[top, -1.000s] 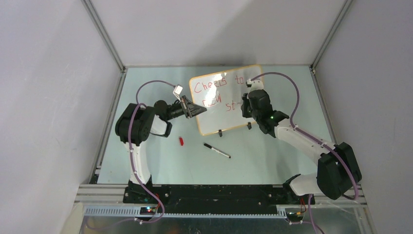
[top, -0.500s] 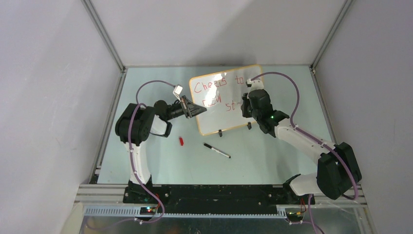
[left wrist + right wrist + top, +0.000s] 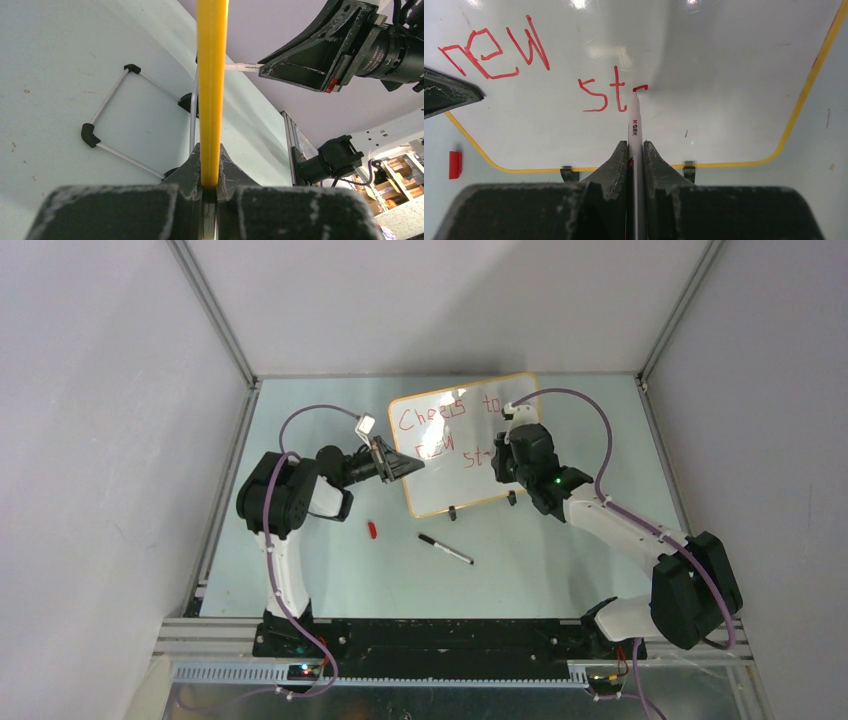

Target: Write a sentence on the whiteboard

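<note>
The whiteboard (image 3: 460, 475) stands tilted at the table's middle back on two black clip feet, its rim orange-yellow. Red letters (image 3: 432, 418) read "Cheers to" in the upper row and "new st" (image 3: 494, 47) in the lower row, with a short fresh stroke (image 3: 640, 88) after the "t". My left gripper (image 3: 410, 467) is shut on the board's left edge (image 3: 211, 90). My right gripper (image 3: 636, 146) is shut on a white marker (image 3: 634, 122) whose red tip touches the board at that fresh stroke.
A black marker (image 3: 446, 549) lies on the table in front of the board. A small red cap (image 3: 372, 530) lies to its left, also in the right wrist view (image 3: 455, 164). Grey walls enclose the table's sides and back.
My right gripper has shifted slightly left along the board with the marker. The left arm and the board have not moved.
</note>
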Controlling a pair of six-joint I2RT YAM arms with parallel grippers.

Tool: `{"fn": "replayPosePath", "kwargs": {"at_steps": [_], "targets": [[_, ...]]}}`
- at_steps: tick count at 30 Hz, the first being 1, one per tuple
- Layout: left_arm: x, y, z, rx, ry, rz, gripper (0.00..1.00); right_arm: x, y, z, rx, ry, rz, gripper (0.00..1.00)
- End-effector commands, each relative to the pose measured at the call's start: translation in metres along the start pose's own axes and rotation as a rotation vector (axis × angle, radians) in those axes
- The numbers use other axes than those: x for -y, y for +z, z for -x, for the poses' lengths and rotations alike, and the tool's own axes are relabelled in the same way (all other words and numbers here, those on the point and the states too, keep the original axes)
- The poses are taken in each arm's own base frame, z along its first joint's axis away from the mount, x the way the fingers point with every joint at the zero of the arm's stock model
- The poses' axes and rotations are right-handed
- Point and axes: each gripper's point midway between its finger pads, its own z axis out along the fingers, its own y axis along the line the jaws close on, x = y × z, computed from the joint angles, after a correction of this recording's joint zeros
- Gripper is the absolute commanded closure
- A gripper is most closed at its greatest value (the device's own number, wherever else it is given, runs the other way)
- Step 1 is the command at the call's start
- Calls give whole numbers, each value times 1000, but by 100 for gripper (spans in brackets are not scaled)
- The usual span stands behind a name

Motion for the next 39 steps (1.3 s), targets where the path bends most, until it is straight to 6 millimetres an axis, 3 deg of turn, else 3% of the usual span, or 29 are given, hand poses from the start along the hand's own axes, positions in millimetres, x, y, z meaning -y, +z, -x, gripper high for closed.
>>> {"fn": "replayPosePath", "kwargs": {"at_steps": [1, 12, 26, 39], "targets": [[16, 5, 19, 31, 83, -51, 100, -9, -5, 16, 27, -14, 31, 100], [16, 5, 18, 31, 83, -50, 100, -5, -8, 5, -4, -32, 4, 100], [16, 5, 19, 31, 84, -52, 100, 8, -5, 14, 33, -13, -48, 100], [17, 6, 18, 28, 84, -55, 100, 7, 0, 25, 45, -5, -45, 100]]}}
